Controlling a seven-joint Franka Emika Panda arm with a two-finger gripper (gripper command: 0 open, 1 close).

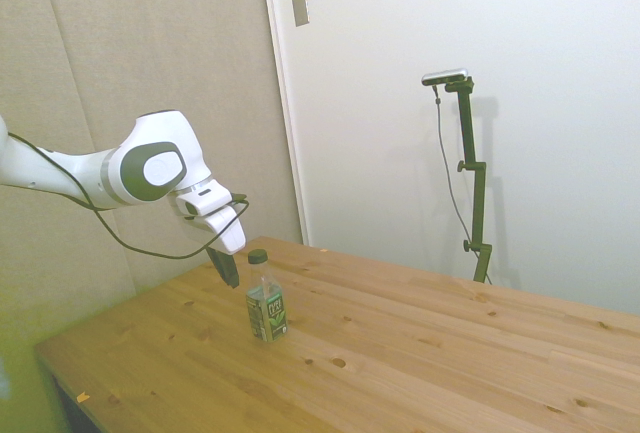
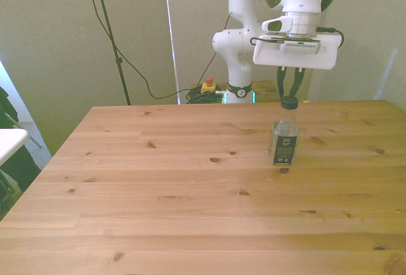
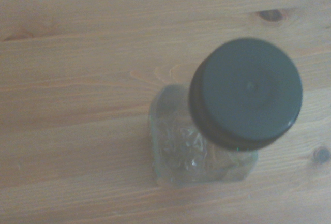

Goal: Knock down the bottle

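Nothing of the knock-down is done yet: the bottle [image 1: 266, 300] stands upright on the tabletop [image 1: 420, 343], with the gripper [image 2: 290, 87] just behind its cap [image 3: 245, 92], fingers parted and empty.

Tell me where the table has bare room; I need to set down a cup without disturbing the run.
Nearly all of the wooden table is bare: everything on the front view's left of the bottle, and the near strip before it. Only the far right is crowded, where the gripper hangs just behind the bottle's cap.
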